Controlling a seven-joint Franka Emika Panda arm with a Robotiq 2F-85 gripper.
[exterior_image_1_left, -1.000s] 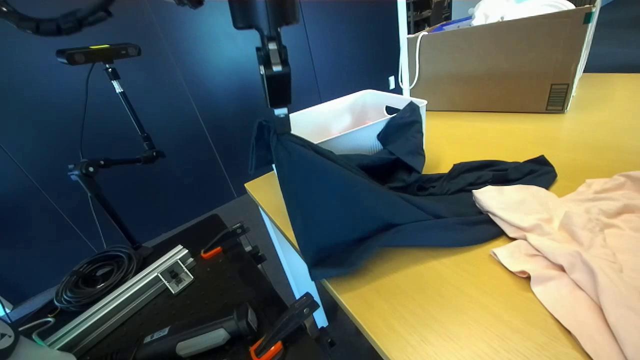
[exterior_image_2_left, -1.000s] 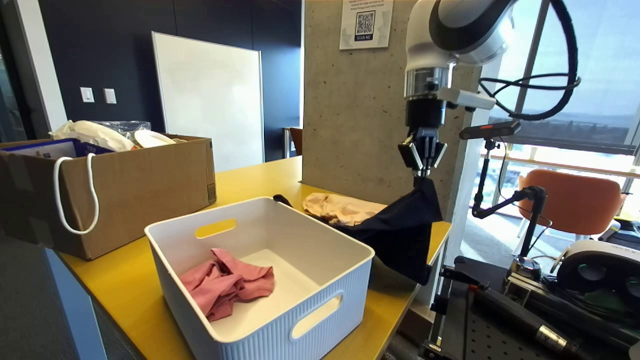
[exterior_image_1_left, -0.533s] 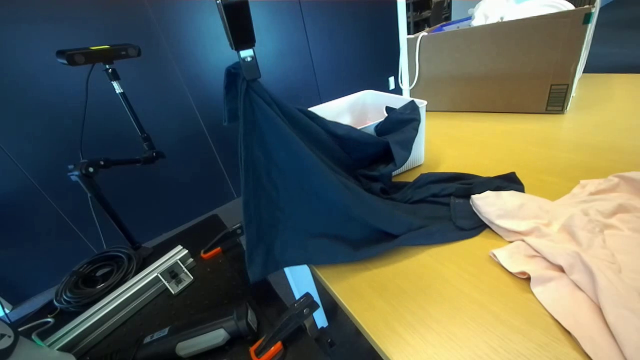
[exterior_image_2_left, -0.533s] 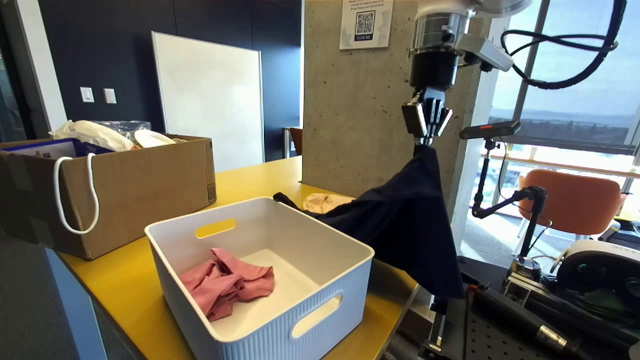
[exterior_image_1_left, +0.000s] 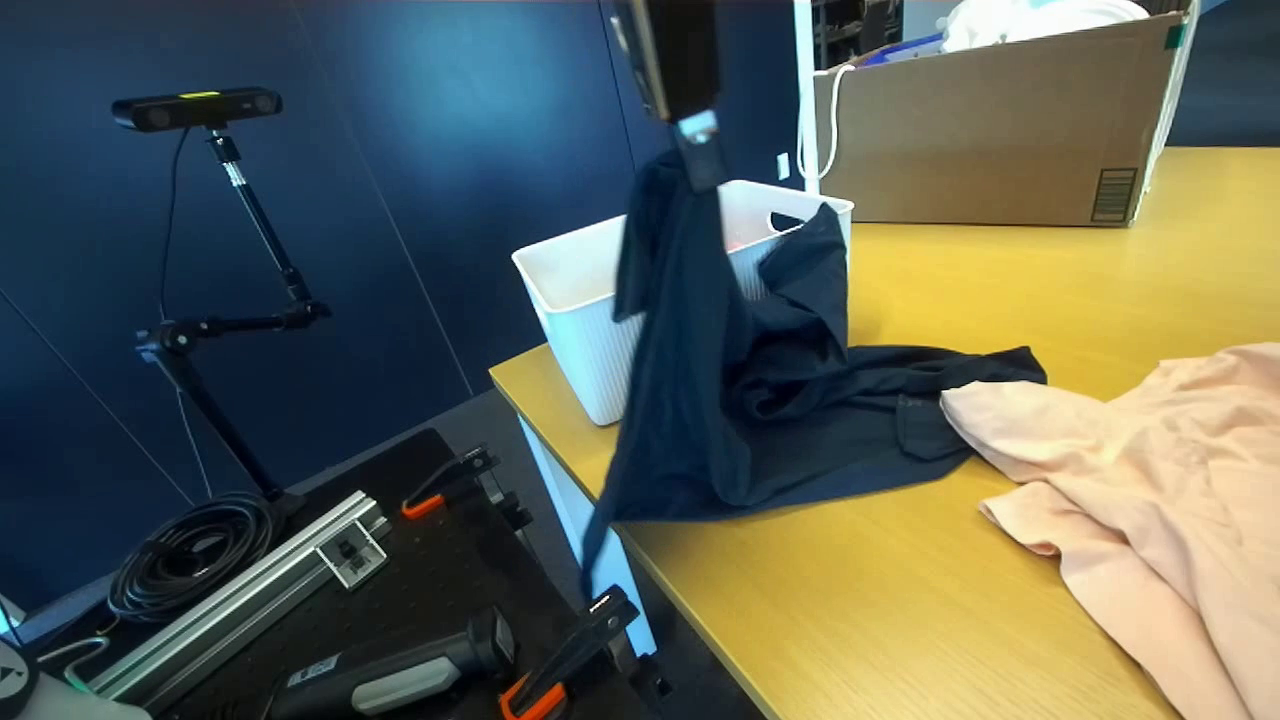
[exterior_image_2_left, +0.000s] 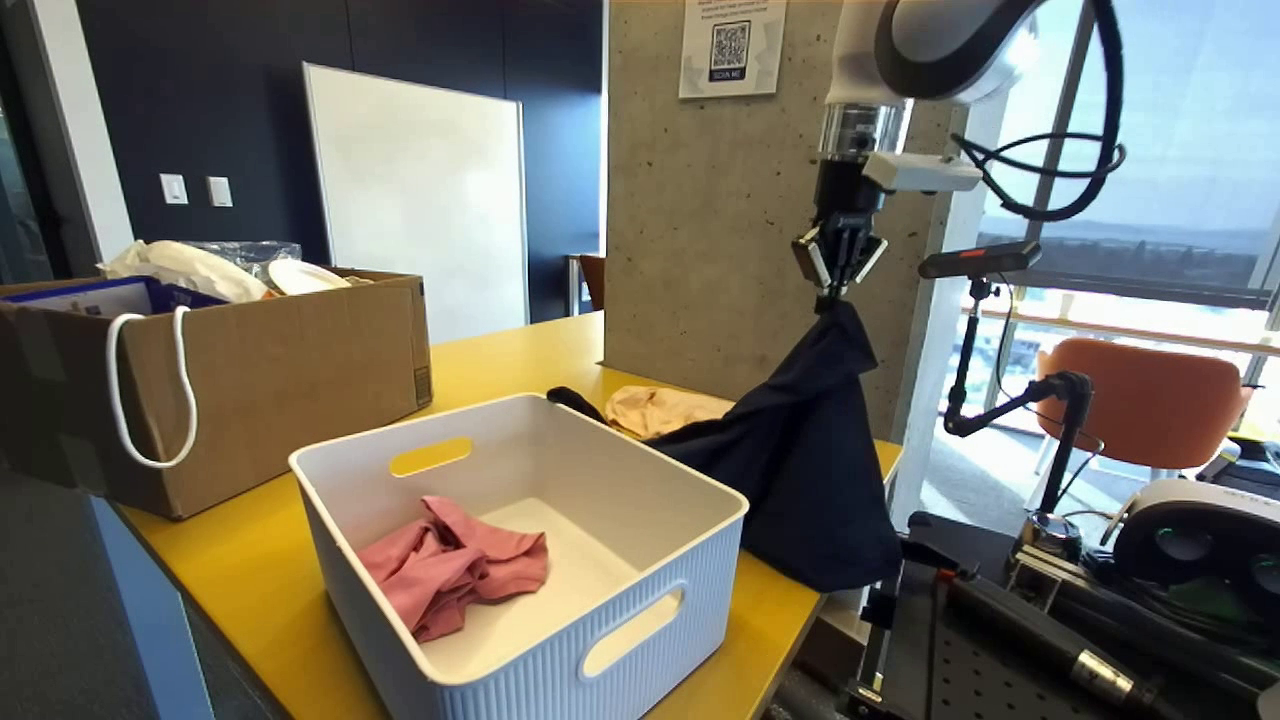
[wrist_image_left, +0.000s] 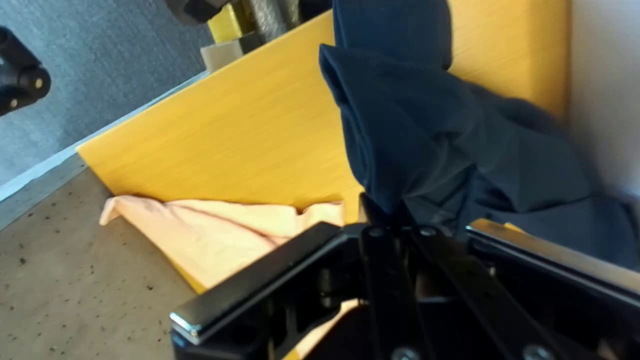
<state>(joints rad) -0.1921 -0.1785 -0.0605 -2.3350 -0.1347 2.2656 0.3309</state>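
A yellow wood-grained tabletop (exterior_image_1_left: 850, 600) fills the lower right of an exterior view, with a crumpled peach cloth (exterior_image_1_left: 1150, 470) at the frame's right edge. Upper centre, the black claw (exterior_image_1_left: 706, 178) is clamped on a dark navy cloth (exterior_image_1_left: 800, 435), which drapes down mid-frame beside a white ribbed plastic bin (exterior_image_1_left: 590, 365).

There is dk blue cloth (exterior_image_2_left: 815, 480), lt peach cloth (exterior_image_1_left: 1140, 460) & pink cloth (exterior_image_2_left: 460, 578); the bin (exterior_image_1_left: 590, 355) is white w/ ribbed lines, table (exterior_image_1_left: 830, 600) yellow, carton (exterior_image_1_left: 990, 130) brown.
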